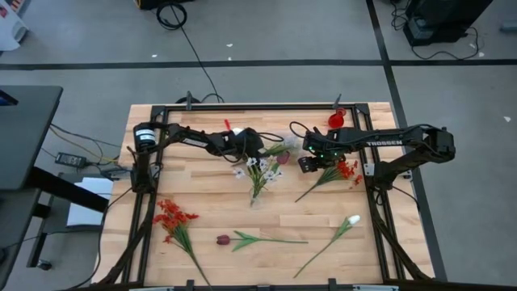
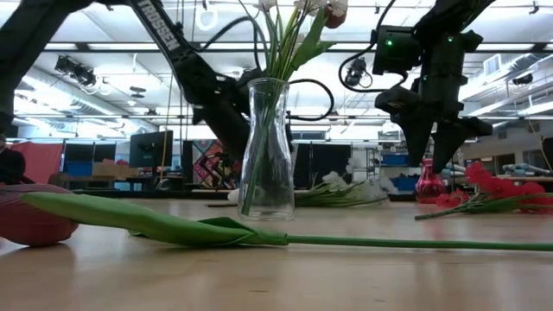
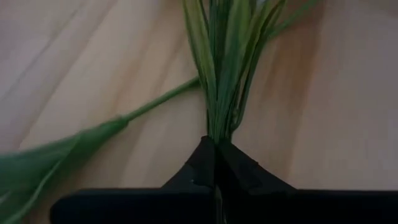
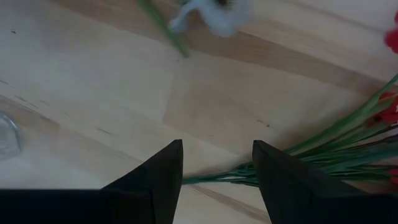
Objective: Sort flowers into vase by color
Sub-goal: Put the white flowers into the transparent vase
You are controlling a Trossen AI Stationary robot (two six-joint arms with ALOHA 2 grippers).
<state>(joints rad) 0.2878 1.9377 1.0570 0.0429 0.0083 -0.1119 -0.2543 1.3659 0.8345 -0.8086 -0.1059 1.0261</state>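
A clear glass vase [image 2: 265, 151] stands on the table with several green stems rising out of it. My left gripper [image 1: 260, 146] [image 3: 216, 142] is shut on a bunch of thin green stems and leaves [image 3: 225, 68] at mid-table. Its leaves and pale head [image 1: 279, 150] reach toward the right arm. My right gripper [image 1: 311, 162] [image 4: 217, 143] [image 2: 432, 155] is open above the table. It hangs over the stems [image 4: 323, 152] of a red cluster [image 1: 346, 170]. A lavender-white spray [image 1: 260, 170] stands in the vase; another red cluster [image 1: 170, 217], a maroon tulip [image 1: 224, 239] and a white bud [image 1: 353, 220] lie flat. My left gripper pinches the bunch of thin green stems [image 3: 217, 127] between its two fingertips. The leaves fan out beyond the fingers, over the tabletop. I cannot tell which flower this is or whether it is clear of the table.
A small red vase [image 1: 335, 121] stands near the far edge, behind my right gripper. A black frame rail [image 1: 380, 202] runs along the table's sides. The tulip's long stem [image 2: 389, 243] lies across the near part of the table. Bare wood [image 1: 210, 190] lies between the flowers.
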